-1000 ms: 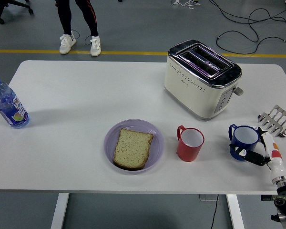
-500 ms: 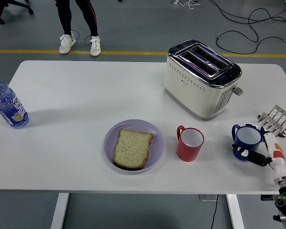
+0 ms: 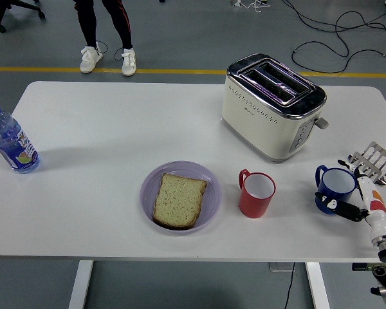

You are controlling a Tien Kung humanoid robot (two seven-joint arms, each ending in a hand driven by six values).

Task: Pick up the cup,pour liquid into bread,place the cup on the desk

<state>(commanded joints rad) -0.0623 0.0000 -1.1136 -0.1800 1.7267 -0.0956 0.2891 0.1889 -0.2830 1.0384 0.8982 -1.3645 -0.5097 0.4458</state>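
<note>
A blue cup (image 3: 333, 188) stands upright on the white table (image 3: 103, 122) at the front right. My right hand (image 3: 351, 197) comes in from the lower right corner and wraps the cup's right side, thumb at its front and fingers behind. A red cup (image 3: 256, 194) stands upright to the left of the blue one. A slice of bread (image 3: 179, 200) lies on a purple plate (image 3: 210, 187) left of the red cup. My left arm is out of view.
A cream toaster (image 3: 273, 106) stands behind the cups. A metal toast rack (image 3: 374, 159) lies by the right edge, just behind my hand. A water bottle (image 3: 9, 141) stands at the far left. A person's legs (image 3: 106, 32) show beyond the table.
The blue cup and my right hand have shifted together a little to the right, away from the red cup.
</note>
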